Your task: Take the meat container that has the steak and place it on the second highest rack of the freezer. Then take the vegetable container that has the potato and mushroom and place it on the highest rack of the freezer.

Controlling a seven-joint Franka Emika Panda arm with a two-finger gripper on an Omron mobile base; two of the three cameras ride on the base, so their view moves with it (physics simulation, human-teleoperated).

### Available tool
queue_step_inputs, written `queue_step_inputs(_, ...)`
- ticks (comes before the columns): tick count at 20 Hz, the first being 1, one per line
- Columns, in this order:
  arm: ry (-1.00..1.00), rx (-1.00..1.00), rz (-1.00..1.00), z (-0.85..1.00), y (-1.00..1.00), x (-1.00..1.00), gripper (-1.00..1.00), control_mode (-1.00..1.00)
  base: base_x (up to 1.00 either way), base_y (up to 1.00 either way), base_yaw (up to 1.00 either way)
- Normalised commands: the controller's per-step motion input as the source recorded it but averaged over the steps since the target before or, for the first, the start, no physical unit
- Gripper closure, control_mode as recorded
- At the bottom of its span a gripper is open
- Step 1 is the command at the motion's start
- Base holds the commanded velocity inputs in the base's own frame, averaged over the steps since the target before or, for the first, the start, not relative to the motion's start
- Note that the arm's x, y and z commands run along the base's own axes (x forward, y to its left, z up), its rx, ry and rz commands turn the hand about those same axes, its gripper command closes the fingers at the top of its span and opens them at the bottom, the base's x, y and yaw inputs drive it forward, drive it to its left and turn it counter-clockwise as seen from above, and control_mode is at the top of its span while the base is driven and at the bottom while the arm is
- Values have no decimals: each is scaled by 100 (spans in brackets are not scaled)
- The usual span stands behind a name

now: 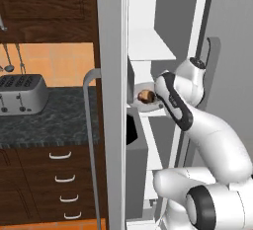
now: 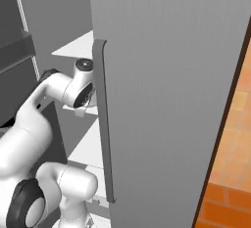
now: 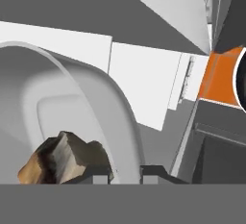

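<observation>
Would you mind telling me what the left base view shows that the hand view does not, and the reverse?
Left base view alone: the toaster on the dark counter, the drawers below, and the robot's arm reaching into the freezer. Hand view alone: the gripper shut on the container's rim, seen close. Both: the white container holding the steak, and white freezer shelves.
</observation>
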Motion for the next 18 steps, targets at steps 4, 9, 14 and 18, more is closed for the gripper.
queue_step_inputs(4,15,0,-4,-36,-15,44,100,-100,0,0,0)
queue_step_inputs(9,11,4,-8,-36,0,51,100,-100,0,0,0)
queue_step_inputs(14,7,2,-7,-28,0,55,100,-100,0,0,0)
queue_step_inputs(18,10,3,-2,-23,-7,64,100,-100,0,0,0)
